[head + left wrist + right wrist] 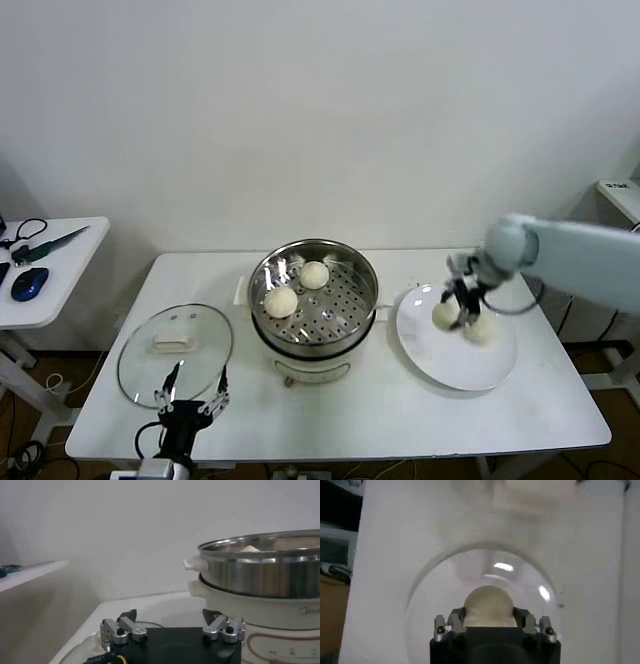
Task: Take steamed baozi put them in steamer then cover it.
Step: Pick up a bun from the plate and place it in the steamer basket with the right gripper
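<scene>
A white table stands before a plain wall. In the head view, two off-white steamed baozi sit in the shiny steel steamer; the right gripper holds a third above the white plate, where a fourth lies. The clear glass cover lies near the idle left gripper.

The left wrist view shows that gripper's fingers spread, empty.

The right wrist view shows fingers flanking the bun, seemingly gripping. Next: carry to the steamer.
</scene>
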`<action>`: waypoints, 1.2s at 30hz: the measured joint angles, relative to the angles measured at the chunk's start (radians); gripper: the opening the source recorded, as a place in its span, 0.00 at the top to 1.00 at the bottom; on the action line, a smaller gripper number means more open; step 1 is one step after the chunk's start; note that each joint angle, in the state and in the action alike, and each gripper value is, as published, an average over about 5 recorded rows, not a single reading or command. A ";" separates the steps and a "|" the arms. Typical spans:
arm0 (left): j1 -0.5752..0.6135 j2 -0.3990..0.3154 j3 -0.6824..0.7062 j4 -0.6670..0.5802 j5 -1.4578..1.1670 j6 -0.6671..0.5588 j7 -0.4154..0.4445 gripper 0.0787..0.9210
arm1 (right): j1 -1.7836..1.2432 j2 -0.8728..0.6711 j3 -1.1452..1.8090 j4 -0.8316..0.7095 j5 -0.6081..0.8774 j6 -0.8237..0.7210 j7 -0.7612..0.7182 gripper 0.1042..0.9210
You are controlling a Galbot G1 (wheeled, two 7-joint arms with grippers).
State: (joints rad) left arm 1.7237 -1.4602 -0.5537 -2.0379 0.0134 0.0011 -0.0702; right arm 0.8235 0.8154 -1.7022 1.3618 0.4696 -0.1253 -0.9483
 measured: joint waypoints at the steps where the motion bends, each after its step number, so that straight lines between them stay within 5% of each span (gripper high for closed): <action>1: -0.001 0.000 0.002 0.000 0.001 0.000 0.000 0.12 | 0.040 0.018 -0.007 0.010 0.001 0.026 -0.008 0.33; 16: 0.005 -0.001 0.009 -0.019 0.011 0.001 0.001 0.12 | 0.205 0.313 0.014 0.194 -0.161 0.337 0.023 0.33; 36: 0.010 -0.010 -0.008 -0.023 0.012 -0.007 -0.007 0.12 | -0.080 0.530 0.062 0.035 -0.442 0.532 0.075 0.32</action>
State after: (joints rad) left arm 1.7340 -1.4705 -0.5617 -2.0607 0.0257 -0.0059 -0.0773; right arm 0.7431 1.3457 -1.6405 1.3965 0.0271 0.4066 -0.8729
